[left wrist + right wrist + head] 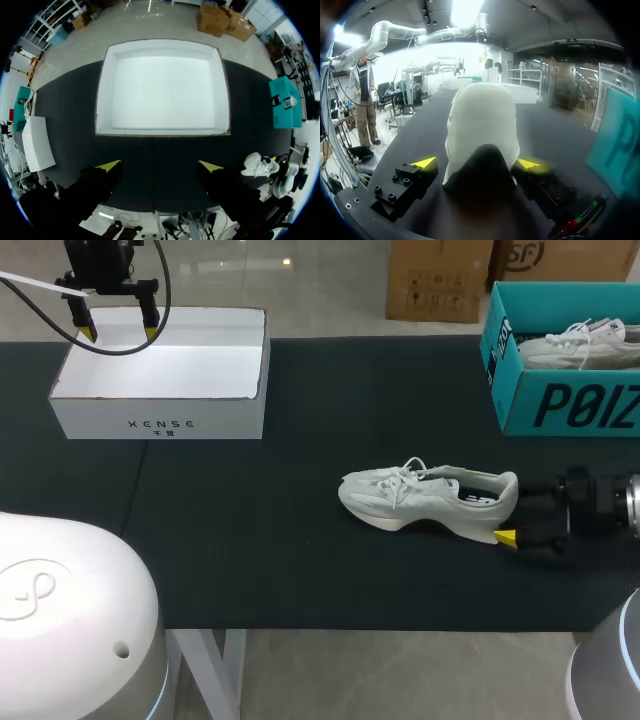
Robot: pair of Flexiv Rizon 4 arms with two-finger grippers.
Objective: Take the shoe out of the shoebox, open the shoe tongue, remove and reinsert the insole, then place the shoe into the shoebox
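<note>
1. Your shoe (430, 495) lies right of centre on the bench (250, 540), its heel between your right gripper's (476, 163) open fingers.
2. Your left gripper (118, 333) hangs open over the white shoebox (160, 425), far left.

The black desk (300, 570) carries a white box (160, 425) far left and a teal box (570, 405) far right. A white shoe (420, 498) lies upright nearer the teal one.

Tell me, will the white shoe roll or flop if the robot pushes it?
Probably not roll: the shoe sits upright on its wide sole. Its laces and upper look soft, so they would likely bend. It looks like a light sneaker, so it may just slide.
</note>
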